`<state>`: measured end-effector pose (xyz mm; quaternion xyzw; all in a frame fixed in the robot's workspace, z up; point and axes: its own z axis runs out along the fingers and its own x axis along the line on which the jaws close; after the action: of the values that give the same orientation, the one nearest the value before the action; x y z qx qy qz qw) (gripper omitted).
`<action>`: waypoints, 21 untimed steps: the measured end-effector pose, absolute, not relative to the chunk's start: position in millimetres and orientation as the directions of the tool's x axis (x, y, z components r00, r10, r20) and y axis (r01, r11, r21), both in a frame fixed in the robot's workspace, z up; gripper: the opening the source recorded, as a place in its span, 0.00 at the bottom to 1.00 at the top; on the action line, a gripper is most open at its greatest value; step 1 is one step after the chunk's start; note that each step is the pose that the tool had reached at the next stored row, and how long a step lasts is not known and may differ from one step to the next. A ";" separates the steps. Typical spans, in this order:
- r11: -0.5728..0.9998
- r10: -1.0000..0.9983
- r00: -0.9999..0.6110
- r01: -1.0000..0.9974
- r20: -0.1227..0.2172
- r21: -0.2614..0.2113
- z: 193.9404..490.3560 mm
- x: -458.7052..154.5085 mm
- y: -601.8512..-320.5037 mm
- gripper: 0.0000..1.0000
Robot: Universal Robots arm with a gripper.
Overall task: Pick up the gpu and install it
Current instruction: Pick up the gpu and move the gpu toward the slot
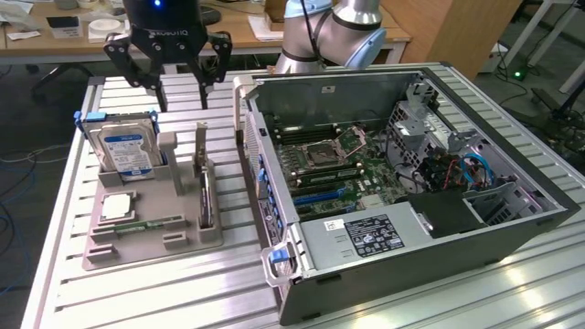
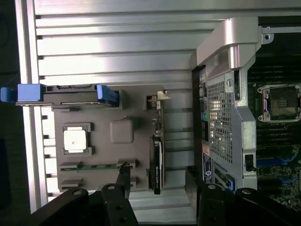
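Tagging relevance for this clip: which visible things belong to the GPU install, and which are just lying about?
Job in hand:
gpu, on edge in the tray
open computer case
end effector, open, above the tray

Lying about:
hard drive
CPU
RAM stick

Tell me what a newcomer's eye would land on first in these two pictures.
The open computer case takes up the exterior view's right, with its motherboard exposed. On the exterior view's left, a grey tray holds a hard drive with a blue label and the gpu, which stands on edge. The black gripper hangs above the tray's far end, open and empty.
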<state>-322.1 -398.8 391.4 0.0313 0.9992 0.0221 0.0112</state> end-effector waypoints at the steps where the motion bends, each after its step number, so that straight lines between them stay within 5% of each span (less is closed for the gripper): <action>1: 0.998 0.053 -0.998 0.052 -0.019 0.045 390.7 -322.2 -398.8 0.59; 21: 0.999 0.024 -1.000 0.024 -0.005 0.044 364.9 -314.6 -415.7 0.59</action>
<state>-314.6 -415.7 364.9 0.0120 0.9997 0.0220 0.0028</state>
